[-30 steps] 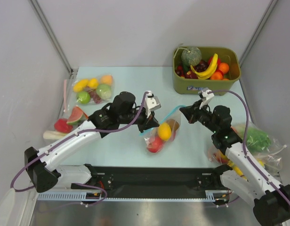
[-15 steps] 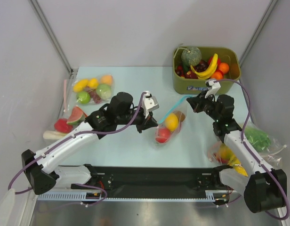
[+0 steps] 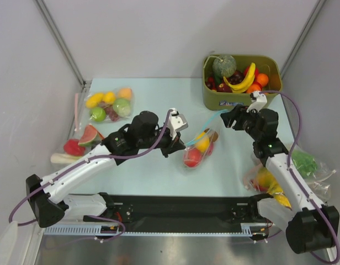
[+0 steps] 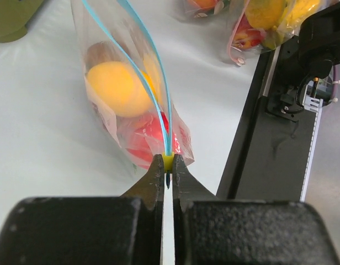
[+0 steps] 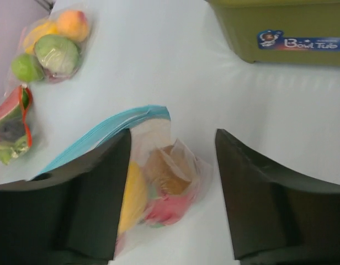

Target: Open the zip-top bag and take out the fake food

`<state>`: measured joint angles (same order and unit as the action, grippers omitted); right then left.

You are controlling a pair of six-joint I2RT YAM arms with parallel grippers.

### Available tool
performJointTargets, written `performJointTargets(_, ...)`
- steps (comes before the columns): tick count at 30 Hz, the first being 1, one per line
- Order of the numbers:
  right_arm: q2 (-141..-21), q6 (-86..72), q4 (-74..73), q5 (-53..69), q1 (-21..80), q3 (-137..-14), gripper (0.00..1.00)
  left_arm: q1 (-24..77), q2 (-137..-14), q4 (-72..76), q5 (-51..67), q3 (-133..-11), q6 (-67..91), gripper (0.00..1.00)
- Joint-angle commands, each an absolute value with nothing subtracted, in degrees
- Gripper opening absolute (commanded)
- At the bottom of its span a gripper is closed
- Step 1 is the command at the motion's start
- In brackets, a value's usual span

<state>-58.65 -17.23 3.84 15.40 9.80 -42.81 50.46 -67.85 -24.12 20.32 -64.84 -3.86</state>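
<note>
The zip-top bag (image 3: 198, 149) sits at the table's middle, its blue zip strip (image 3: 210, 122) running up toward the back right. In the left wrist view the strip's two strands (image 4: 145, 66) spread apart from a small yellow slider (image 4: 168, 161). My left gripper (image 3: 180, 144) (image 4: 168, 165) is shut on that slider at the bag's near-left end. The fake food shows through the plastic: a yellow-orange round fruit (image 3: 201, 142) (image 4: 117, 88), a red one (image 3: 191, 158) and a brown one (image 5: 167, 163). My right gripper (image 3: 229, 119) (image 5: 171, 135) hangs open above the bag's far end, touching nothing.
An olive-green bin (image 3: 236, 102) with a melon, banana and other fruit stands at the back right. Other filled bags lie at the back left (image 3: 109, 105), left edge (image 3: 81, 141) and right edge (image 3: 302, 163). A black rail (image 3: 175, 207) runs along the near edge.
My right gripper, which pulled the strip's end toward the back right, has opened and let go of it. The bag shifted right. My left gripper keeps its pinch.
</note>
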Motion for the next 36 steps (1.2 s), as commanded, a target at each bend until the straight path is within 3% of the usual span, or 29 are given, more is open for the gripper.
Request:
performJointTargets(1,-52.57,-21.79,-4.63,8.89,11.16,-45.88,0.7,51.59,-68.38,-21.45,15.91,-64.51,-0.35,0.0)
performJointTargets(8,-43.16,-31.37,-12.04,1.14,19.59,-44.04,0.73,53.17,-68.47,-18.11,10.11,-64.07,5.36,0.0)
performJointTargets(12,-45.34,-32.61,-13.97,-3.77,26.61,-44.82,0.73,54.4,-68.82,-18.19,8.35,-63.46,5.45,0.0)
performJointTargets(19,-51.06,-33.31,-13.97,-6.85,29.7,-45.7,0.71,55.46,-68.73,-18.19,7.91,-63.02,5.01,0.0)
performJointTargets(20,-51.33,-33.48,-13.89,-7.03,29.88,-45.7,0.7,55.55,-68.82,-18.19,8.08,-62.93,4.75,0.0)
performJointTargets(23,-51.5,-33.31,-13.19,-7.21,30.41,-45.18,0.47,55.9,-68.91,-18.11,8.79,-62.93,4.22,0.0)
performJointTargets(24,-51.33,-33.22,-13.1,-7.21,30.5,-45.0,0.33,55.99,-68.99,-18.11,8.88,-63.19,4.22,0.06)
performJointTargets(25,-51.33,-33.05,-12.83,-6.95,30.59,-44.56,0.26,55.99,-69.17,-18.11,8.88,-63.54,4.04,0.18)
performJointTargets(27,-51.07,-32.78,-12.92,-6.77,30.93,-44.3,0.11,56.07,-69.61,-18.19,8.0,-64.77,3.96,0.54)
performJointTargets(30,-50.54,-32.43,-13.27,-6.68,31.37,-43.42,0.0,56.07,-70.92,-18.54,5.99,-67.48,4.04,0.75)
performJointTargets(36,-48.96,-32.26,-13.27,-5.54,32.08,-41.4,0.0,56.07,-78.12,-21.96,0.62,-76.88,5.27,0.81)
